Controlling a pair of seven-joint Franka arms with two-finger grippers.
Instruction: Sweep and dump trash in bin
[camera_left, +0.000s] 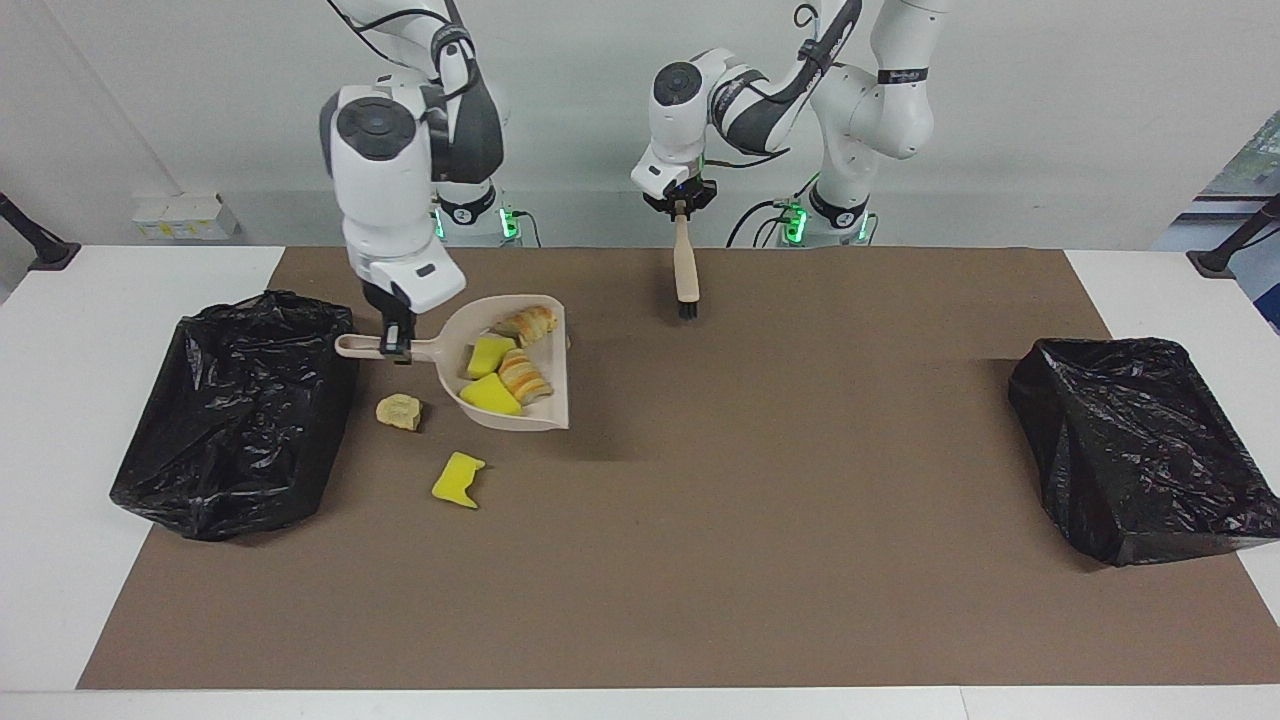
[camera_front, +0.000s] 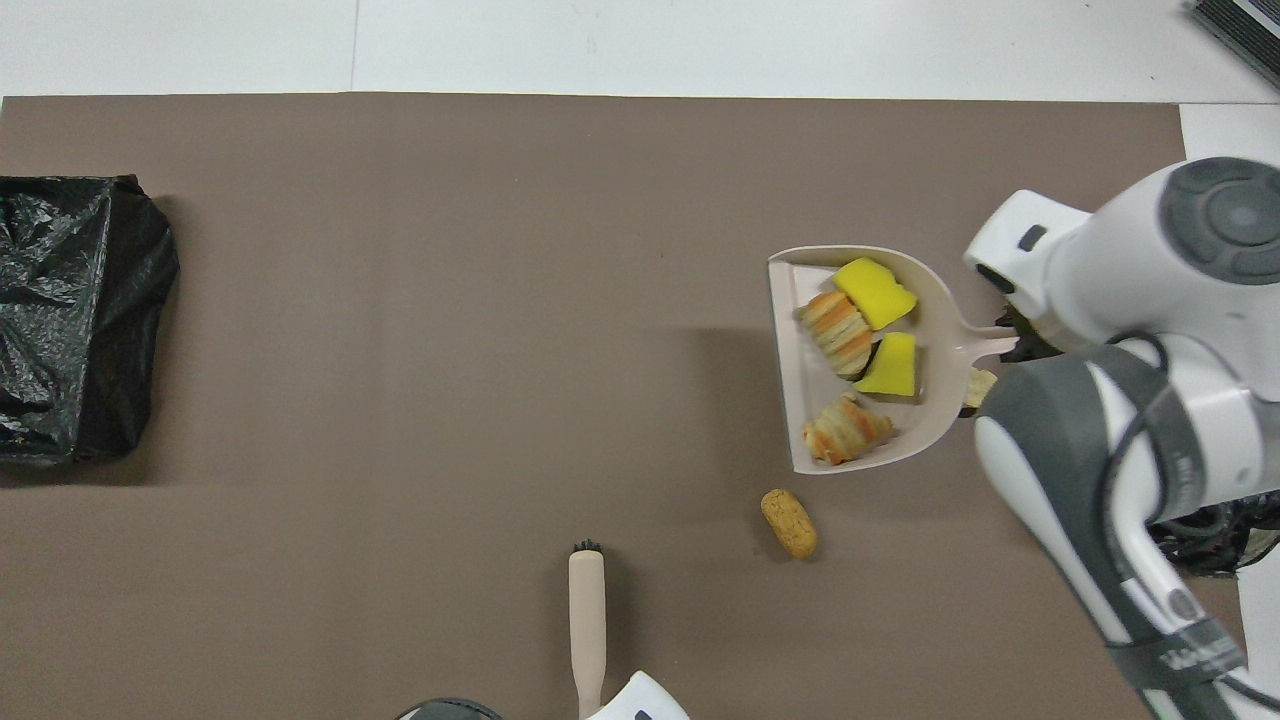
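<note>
**Right end effector** (camera_left: 393, 345): you will find it clamped on the handle of the beige dustpan (camera_left: 545, 400), which it holds in the air, roughly level, over the brown mat (camera_left: 700, 550), just beside the black-bagged bin (camera_left: 235, 415) at the right arm's end of the surface.

**Left end effector** (camera_left: 681, 205): closed on the handle of the brush (camera_left: 685, 270), which is held nearly flat, bristles pointing away from the robots, clear of the mat, over the strip nearest the robots.

**Trash in the dustpan:** you can count four pieces, two yellow sponge chunks (camera_left: 487, 375) and two striped bread-like lumps (camera_left: 524, 376), one of them against the pan's edge nearest the robots.

**Trash on the mat:**
- a pale tan lump (camera_left: 399, 411), between the pan and the bin at the right arm's end;
- a yellow sponge scrap (camera_left: 458, 480), farther from the robots than that lump;
- an orange-brown oval lump (camera_front: 789, 522), plain in the overhead view, nearer to the robots than the pan; the pan hides nearly all of it in the facing view.

**Second bin** (camera_left: 1140, 450): black-bagged, at the left arm's end of the surface, well apart from everything else.
</note>
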